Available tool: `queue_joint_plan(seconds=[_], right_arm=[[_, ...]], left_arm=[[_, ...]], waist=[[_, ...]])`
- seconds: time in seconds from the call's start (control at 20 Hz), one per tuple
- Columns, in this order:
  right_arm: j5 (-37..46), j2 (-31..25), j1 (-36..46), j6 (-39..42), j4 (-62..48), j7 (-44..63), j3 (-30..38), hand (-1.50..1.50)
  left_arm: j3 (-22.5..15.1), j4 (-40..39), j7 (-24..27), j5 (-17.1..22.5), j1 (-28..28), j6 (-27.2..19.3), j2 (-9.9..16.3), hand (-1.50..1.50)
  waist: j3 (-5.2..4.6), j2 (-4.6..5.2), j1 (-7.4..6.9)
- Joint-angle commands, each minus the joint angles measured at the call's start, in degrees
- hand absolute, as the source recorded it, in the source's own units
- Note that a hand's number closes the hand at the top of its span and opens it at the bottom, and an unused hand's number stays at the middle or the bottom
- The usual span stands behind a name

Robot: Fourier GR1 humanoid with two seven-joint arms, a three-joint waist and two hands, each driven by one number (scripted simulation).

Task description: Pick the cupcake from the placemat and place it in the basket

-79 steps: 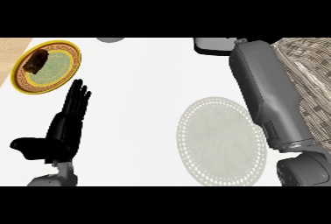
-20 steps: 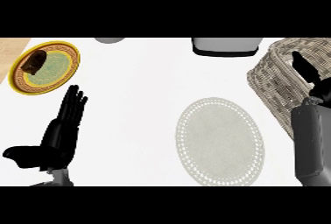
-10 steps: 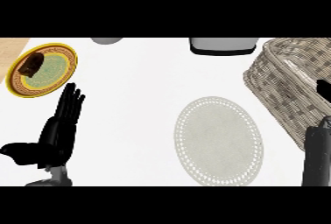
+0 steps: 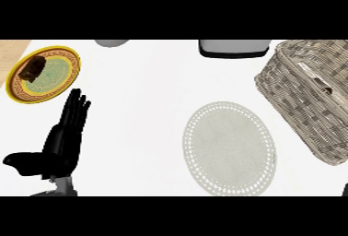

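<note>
Woven basket [image 4: 309, 99] is sitting right of your bare placemat [image 4: 229, 148], while your left hand [image 4: 62, 138] is resting, fingers straight, holding nothing.

One head view looks steeply down onto the counter [image 4: 149, 87].

Rough woven wicker basket [image 4: 306, 97]; matt lacy placemat [image 4: 229, 148]; smooth white counter [image 4: 149, 83]

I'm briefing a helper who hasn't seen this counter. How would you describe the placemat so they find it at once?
Start at the wicker basket on the counter's right side. Just left of it and nearer the robot lies the placemat, flat on the white top. It is a pale grey oval with a dotted border and nothing on it, unlike the yellow-rimmed plate at far left, which carries a dark brown item.
</note>
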State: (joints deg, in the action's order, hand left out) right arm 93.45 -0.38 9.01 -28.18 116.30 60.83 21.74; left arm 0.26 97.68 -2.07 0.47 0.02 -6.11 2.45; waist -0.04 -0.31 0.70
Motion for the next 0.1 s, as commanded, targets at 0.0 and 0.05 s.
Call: queue_joint_plan(seconds=[0.0, 0.05], right_arm=[[-4.2, 0.4, -8.8, 4.1, 13.1, 3.1, -4.6, -1.50], [-4.7, 0.4, -9.5, 1.8, 11.1, 3.4, -5.5, -1.50]], left_arm=[[-1.4, 0.8, 2.3, -0.9, 3.3, 0.3, -0.8, 0.00], [-1.3, 2.2, -1.3, -0.8, 0.1, -0.4, -0.5, 0.00]], waist=[[0.02, 0.06, -0.21], [0.04, 0.18, -0.42]])
